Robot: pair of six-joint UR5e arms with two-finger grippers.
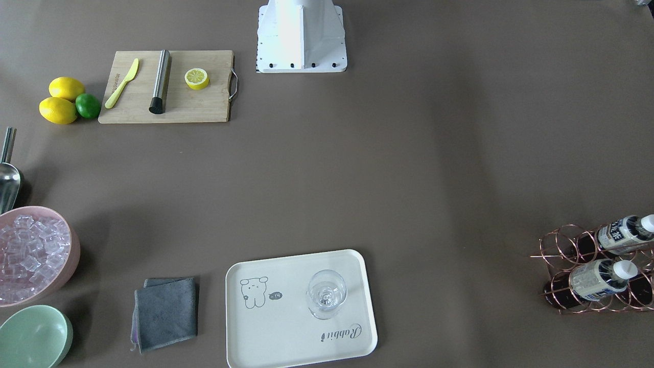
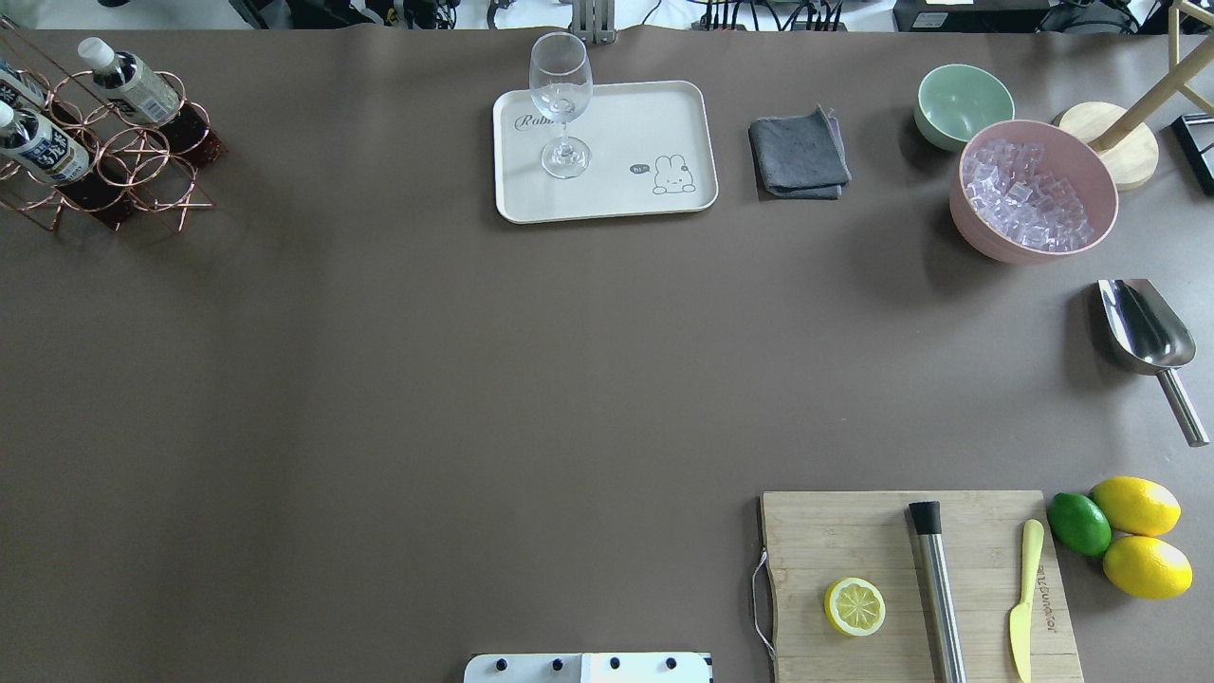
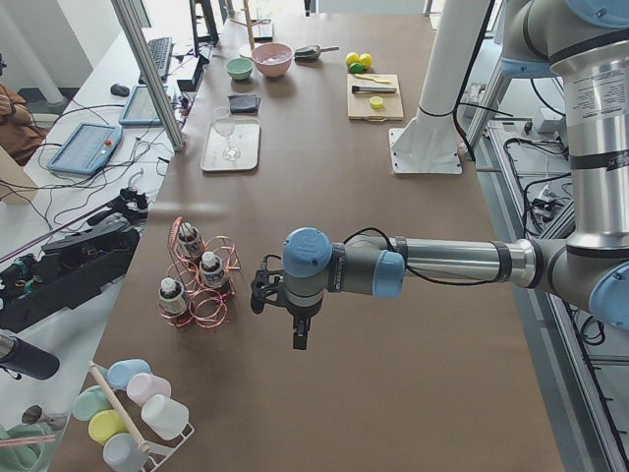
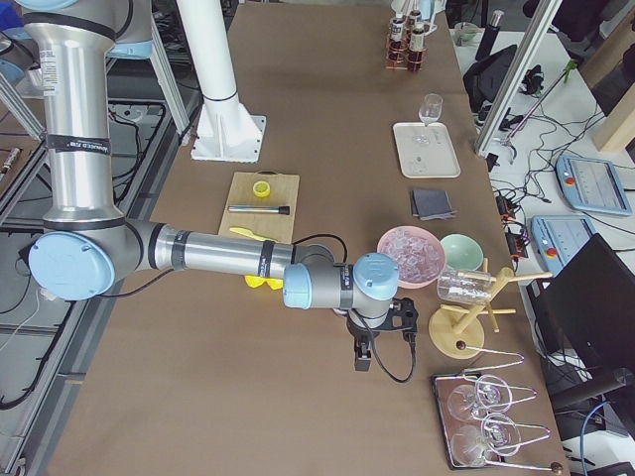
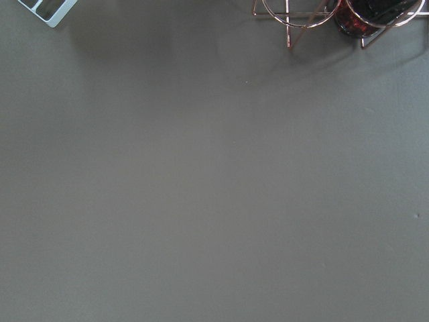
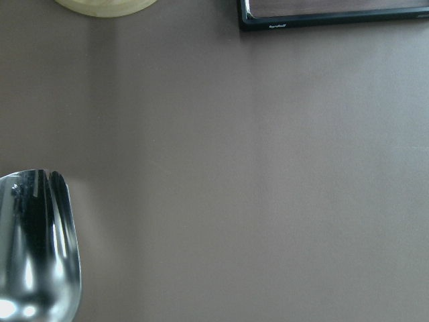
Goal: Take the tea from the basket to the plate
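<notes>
The tea bottles (image 1: 598,278) (image 2: 128,81) stand upright in the copper wire basket (image 1: 562,245) (image 2: 142,161) at the table's left end; three show in the exterior left view (image 3: 208,267). The cream plate (image 1: 286,332) (image 2: 626,123) lies at the far edge and carries a clear stemmed glass (image 1: 327,294). My left gripper (image 3: 300,336) hangs over bare table a short way beside the basket; I cannot tell if it is open. My right gripper (image 4: 359,357) hangs at the table's other end, near the pink bowl; I cannot tell its state. The left wrist view shows the basket's foot (image 5: 295,13), a bottle's base and a white rack's corner.
A pink bowl of ice (image 2: 1034,194), a green bowl (image 2: 963,104), a grey cloth (image 2: 799,156) and a metal scoop (image 2: 1148,332) lie to the right. A cutting board (image 2: 910,579) with a lemon half, a steel tube and a knife lies near the base, with lemons and a lime (image 2: 1129,531) beside it.
</notes>
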